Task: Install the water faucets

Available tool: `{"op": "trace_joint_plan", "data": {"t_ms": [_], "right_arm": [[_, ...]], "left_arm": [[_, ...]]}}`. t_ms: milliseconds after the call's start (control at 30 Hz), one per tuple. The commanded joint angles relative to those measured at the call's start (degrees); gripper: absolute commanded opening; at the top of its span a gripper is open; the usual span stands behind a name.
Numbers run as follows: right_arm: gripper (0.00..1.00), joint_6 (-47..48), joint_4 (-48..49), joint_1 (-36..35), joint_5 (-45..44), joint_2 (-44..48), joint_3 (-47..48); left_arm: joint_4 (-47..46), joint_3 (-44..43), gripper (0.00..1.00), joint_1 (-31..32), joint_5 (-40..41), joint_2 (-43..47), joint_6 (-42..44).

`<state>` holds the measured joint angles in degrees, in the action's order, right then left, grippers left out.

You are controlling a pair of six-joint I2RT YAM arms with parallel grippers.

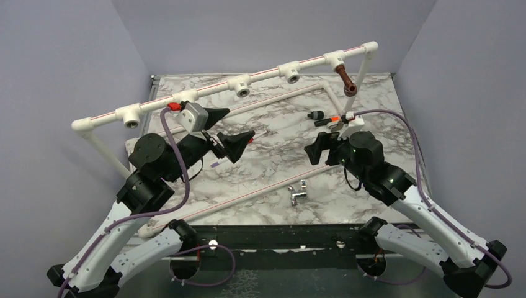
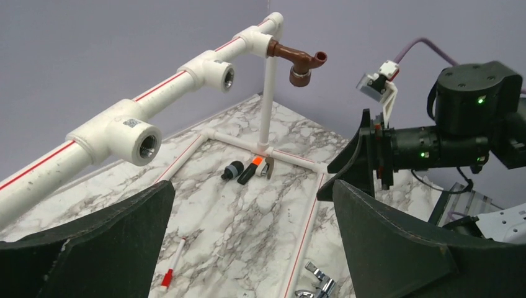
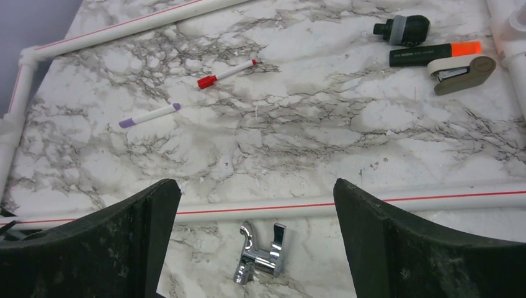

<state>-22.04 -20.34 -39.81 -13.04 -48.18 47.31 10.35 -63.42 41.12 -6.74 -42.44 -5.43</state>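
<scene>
Right hand [image 3: 253, 189] hangs over the chrome faucet [image 3: 260, 254] with the jaws wide and nothing between them. The left hand [image 1: 228, 129] is also wide and empty, raised above the bench [image 1: 273, 155] near the left part of the rail [image 1: 267, 76].

The chrome faucet lies on its side on the bench, near the front edge. It is just beside the low pipe [image 3: 384, 202] with the red stripe, on the side of the arm bases. In the top view its long axis runs roughly from front to back, a little slanted. In the right wrist view the curved spout and the lever seem to point away from the arm, but I cannot say surely which end has the thread.

The brown faucet [image 1: 346, 81] sits in the last socket at the right end of the rail; its body comes out toward the front and the spout opening looks up.

So I judge that one faucet is done and picking the second is the step now. Next I must go down, close across the chrome body without catching the low pipe, and keep the thread end free for one of the open sockets [image 1: 242, 88]. A red-tipped stick [image 3: 223, 73] lies further back, well apart.
</scene>
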Motion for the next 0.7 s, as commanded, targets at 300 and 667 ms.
{"op": "trace_joint_plan", "data": {"t_ms": [300,667], "right_arm": [[0.89,-1.7,-16.6,-0.5,2.9,0.7,2.5],[0.76,-7.4,-17.0,-0.5,5.8,-4.7,-2.9]], "left_arm": [[-2.4,6.6,0.99,0.3,-5.3,1.2,-0.7],[-4.3,15.6,0.99,0.2,-4.7,3.6,-5.1]]}}
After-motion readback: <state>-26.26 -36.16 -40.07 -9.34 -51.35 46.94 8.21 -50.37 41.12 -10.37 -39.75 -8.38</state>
